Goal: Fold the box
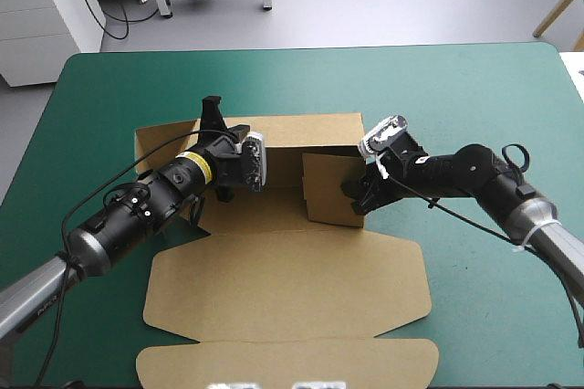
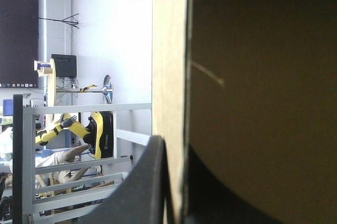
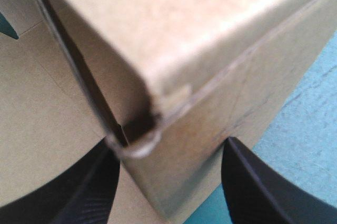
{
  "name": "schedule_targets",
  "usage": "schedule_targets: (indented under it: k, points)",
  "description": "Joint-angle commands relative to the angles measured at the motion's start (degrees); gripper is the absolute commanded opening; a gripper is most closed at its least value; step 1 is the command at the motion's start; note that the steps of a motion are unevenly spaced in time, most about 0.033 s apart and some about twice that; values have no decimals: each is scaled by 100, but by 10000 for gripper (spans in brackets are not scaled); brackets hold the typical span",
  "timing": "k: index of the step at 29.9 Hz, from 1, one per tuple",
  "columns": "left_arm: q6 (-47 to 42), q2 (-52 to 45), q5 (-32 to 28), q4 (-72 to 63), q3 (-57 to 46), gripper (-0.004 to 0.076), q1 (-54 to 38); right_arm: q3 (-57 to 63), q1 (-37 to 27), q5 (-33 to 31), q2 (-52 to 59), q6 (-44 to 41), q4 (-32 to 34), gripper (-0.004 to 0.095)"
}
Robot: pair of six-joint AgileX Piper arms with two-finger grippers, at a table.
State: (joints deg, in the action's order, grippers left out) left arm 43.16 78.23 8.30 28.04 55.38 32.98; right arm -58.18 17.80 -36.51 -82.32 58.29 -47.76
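The brown box (image 1: 292, 289) lies on the teal-green cover, its lid flat toward the near edge. Its back wall (image 1: 301, 133) stands raised. My left gripper (image 1: 213, 113) sits at the top of that wall near its left end, shut on the box. In the left wrist view the board's edge (image 2: 168, 77) runs up between the two black fingers (image 2: 142, 182). My right gripper (image 1: 352, 194) is at the raised right side wall (image 1: 328, 186). In the right wrist view it (image 3: 168, 148) is open, its fingers (image 3: 253, 187) astride a folded corner of the box (image 3: 184, 34).
Bare teal-green cover (image 1: 456, 88) stretches to the right of the box and behind it. The flat lid reaches almost to the table's near edge. A white cabinet (image 1: 46, 5) stands on the floor beyond the far left corner.
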Motion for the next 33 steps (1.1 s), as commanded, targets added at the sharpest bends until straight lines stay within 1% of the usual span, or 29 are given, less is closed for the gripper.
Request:
schedule_targets:
  k: [1, 9, 13, 16, 18, 20, 23, 25, 30, 31, 33]
  points:
    - [-107, -12, 379, -210, 25, -10, 73, -166, 80, 214, 201, 41, -321, 443]
    - [-107, -12, 379, -347, 25, -10, 73, -166, 80, -145, 201, 89, -343, 158]
    - [-107, -12, 379, -400, 25, -10, 140, -166, 80, -14, 201, 89, -320, -9]
    - [-107, -23, 447, -527, 25, -6, 298, -166, 80, 89, 201, 89, -320, -17]
    - [-154, -63, 435, -634, 25, 12, 404, -166, 80, 141, 201, 4, -263, -17]
    - [-202, -118, 409, -750, 25, 54, 518, -166, 80, 209, 201, -94, -206, -17]
    - [-333, -238, 379, -738, 25, 144, 647, -166, 80, 301, 201, -249, -18, -18]
    - [-460, -334, 395, -738, 75, 234, 711, -166, 80, 314, 201, -375, 132, -18]
    - [-784, -489, 585, -739, 327, 491, 899, -166, 80, 398, 201, -681, 397, -18]
    - [-828, -503, 701, -739, 403, 524, 950, -166, 80, 442, 201, -712, 421, -18]
    - [-884, -502, 935, -739, 543, 551, 1058, -166, 80, 511, 201, -750, 435, -18]
